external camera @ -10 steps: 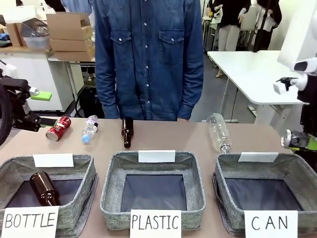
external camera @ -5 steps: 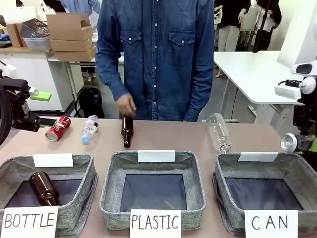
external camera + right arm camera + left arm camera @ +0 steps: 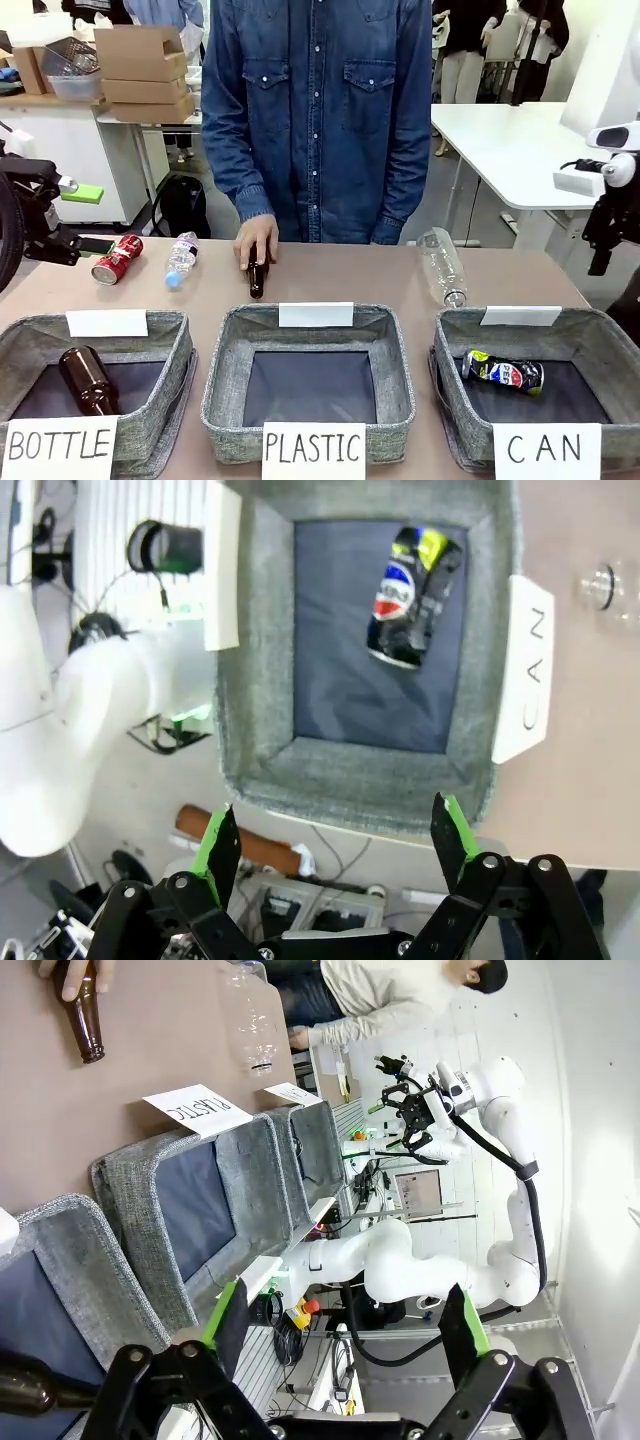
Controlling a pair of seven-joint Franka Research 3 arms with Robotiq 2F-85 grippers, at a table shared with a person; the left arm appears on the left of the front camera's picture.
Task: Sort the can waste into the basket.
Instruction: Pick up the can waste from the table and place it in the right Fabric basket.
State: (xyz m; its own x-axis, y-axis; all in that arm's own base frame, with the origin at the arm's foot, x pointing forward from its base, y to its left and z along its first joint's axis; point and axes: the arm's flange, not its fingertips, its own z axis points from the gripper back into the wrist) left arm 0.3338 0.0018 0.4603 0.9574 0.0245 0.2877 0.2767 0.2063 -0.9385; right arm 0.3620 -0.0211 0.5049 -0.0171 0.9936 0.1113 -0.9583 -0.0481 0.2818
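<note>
The blue can [image 3: 502, 372] lies on its side in the CAN basket [image 3: 600, 335], and the right gripper [image 3: 335, 825] hangs open and empty above it. The red can [image 3: 118, 259] lies on the surface [image 3: 350, 285] at the far left, its long axis slanted toward the robot. It is on the side of the left gripper [image 3: 345, 1305], also open and empty, so that arm looks the nearer one

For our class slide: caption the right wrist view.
Open right gripper over the CAN basket, dark blue can lying inside.

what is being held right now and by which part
Neither gripper holds anything: the left gripper and right gripper are open, the blue can lying loose in the CAN basket. The person's hand grips the brown bottle by its far end.
</note>
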